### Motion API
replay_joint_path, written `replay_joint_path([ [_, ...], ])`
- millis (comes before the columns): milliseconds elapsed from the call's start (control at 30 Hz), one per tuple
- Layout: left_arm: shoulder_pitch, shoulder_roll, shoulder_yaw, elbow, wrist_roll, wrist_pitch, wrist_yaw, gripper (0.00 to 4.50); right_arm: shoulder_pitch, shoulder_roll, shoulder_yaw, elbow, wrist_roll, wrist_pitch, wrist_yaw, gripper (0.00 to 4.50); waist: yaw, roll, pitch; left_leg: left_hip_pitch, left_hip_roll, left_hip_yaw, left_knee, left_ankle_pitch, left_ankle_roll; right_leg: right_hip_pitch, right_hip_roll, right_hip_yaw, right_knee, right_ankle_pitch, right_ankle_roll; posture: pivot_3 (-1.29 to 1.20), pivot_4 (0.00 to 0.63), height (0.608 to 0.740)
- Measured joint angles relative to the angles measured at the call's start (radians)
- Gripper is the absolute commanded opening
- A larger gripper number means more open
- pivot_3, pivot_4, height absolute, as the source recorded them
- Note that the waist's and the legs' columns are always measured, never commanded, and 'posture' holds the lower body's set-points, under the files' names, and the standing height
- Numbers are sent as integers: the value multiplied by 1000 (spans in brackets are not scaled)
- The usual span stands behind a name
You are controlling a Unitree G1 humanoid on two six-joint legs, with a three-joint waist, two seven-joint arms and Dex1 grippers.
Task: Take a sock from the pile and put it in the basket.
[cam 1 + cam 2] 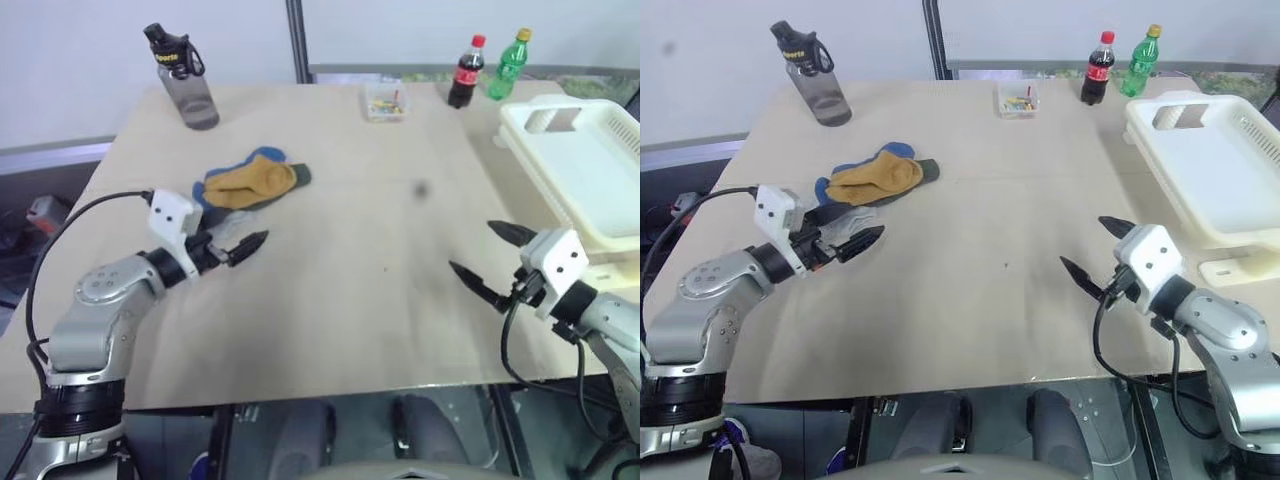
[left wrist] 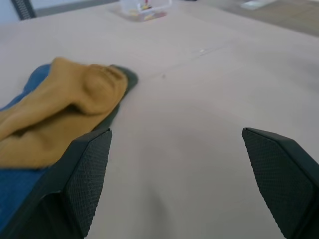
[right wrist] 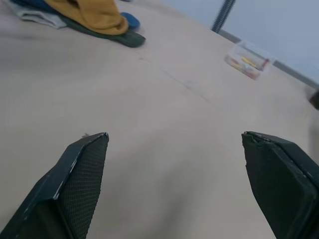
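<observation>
Mustard-topped pile (image 1: 250, 180) (basket (image 1: 580, 170) apart)

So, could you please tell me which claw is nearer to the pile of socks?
Left. The left claw sits just beside the pile; the right claw is across the table, by the basket.

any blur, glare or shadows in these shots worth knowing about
Left eye view: even, soft light, no glare; a small dark smudge hangs over the table. Left wrist view: the mustard sock is close and soft, and the clear box behind it is blurred. Right wrist view: the own fingers are sharp, the pile slightly soft.
</observation>
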Motion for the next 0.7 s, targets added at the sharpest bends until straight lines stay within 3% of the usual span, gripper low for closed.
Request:
replay_joint_path([
  [100, -194, -105, -78, 98, 115, -6, 169, 4500, -155, 67, 135, 26, -13, 1, 1, 4420, 5, -2, 1, 1, -1, -2, 1, 0, 0, 2, 0, -2, 0, 0, 0, 0, 150, 740],
  [200, -302, -181, -115, 249, 223, -22, 309, 4500, -187, 90, 196, 67, -41, -9, -1, 4420, 6, -2, 0, 0, -2, -2, 0, 0, 0, 2, -1, -1, 0, 0, 0, 0, 150, 740],
  [300, -348, -235, -143, 394, 295, -37, 399, 3645, -202, 100, 211, 96, -51, -10, -1, 4500, 4, -2, 0, -12, -3, -2, 0, 2, -5, -9, -2, -1, -1, 1, 0, 0, 150, 740],
  [400, -381, -286, -149, 497, 324, -60, 439, 2382, -223, 111, 225, 100, -58, -14, 0, 4500, 4, -3, 1, -15, -3, -2, 0, 3, -5, -13, -2, -1, 0, 1, 0, 0, 150, 740],
  [700, -423, -301, -195, 541, 373, -149, 409, 2382, -227, 122, 226, 100, -74, -16, -6, 4500, 3, -3, 1, -14, -3, -2, 1, 2, -4, -13, -2, -1, 3, 1, 0, 0, 150, 740],
])
